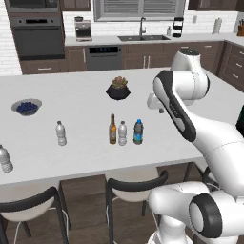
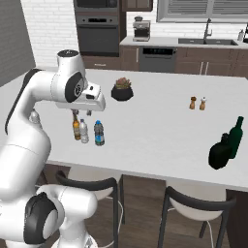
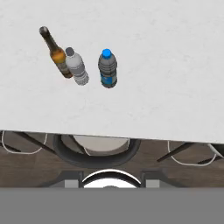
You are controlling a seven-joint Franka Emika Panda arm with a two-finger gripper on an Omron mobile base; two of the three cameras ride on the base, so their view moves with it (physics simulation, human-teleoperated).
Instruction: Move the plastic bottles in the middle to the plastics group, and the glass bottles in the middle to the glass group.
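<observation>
- White island counter (image 1: 86, 157) carries three middle bottles in a row: amber glass bottle (image 1: 112, 129), clear water bottle (image 1: 122, 133), blue-capped bottle (image 1: 138, 132), all upright.
- Left base view adds two more clear plastic bottles (image 1: 60, 133) at nine o'clock, plus a blueberry bowl (image 1: 26, 106).
- Right base view alone shows dark green glass bottles (image 2: 227, 144) at three o'clock and the gripper (image 2: 83, 113), open and empty, above the amber bottle.

Counter (image 1: 86, 157): matt white stone look. Amber bottle (image 1: 113, 129): glossy glass. Water bottle (image 1: 122, 134): clear ribbed plastic. Stools (image 1: 136, 183): dark frames, smooth.
</observation>
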